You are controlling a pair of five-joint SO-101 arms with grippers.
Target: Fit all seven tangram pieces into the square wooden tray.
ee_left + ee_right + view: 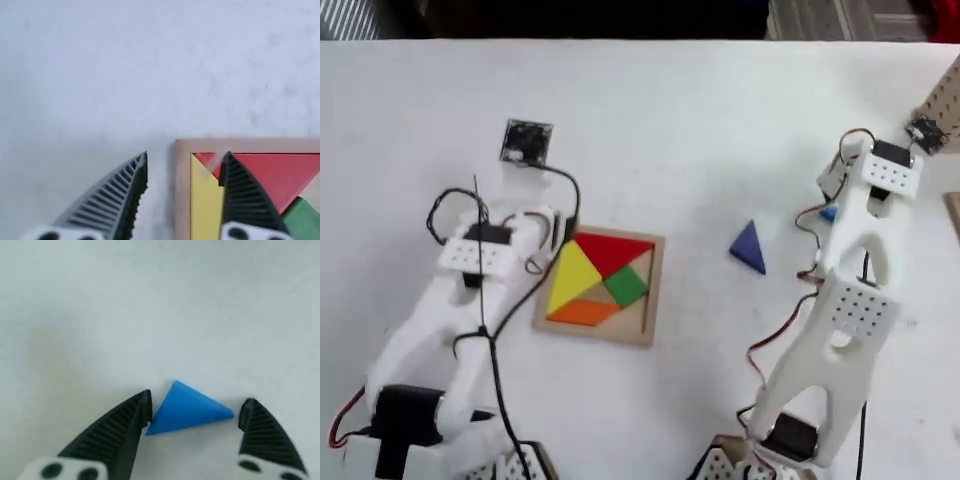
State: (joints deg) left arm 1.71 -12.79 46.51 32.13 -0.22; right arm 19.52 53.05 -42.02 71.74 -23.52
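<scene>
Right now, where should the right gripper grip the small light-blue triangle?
Probably from straight above: the small light-blue triangle lies flat between the right gripper's open fingers. Pinch its side faces, one straight edge on one finger, opposite corner on the other.

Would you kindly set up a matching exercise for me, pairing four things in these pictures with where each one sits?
Things:
1. yellow triangle
2. dark blue triangle
3. light blue triangle
4. left gripper

Places:
A. between the right gripper's open fingers
B. open, straddling the tray's rim near a corner
C. in the tray, touching the red triangle
D. on the table, between the tray and the right arm

Pairs: 1-C; 2-D; 3-A; 4-B.
</scene>
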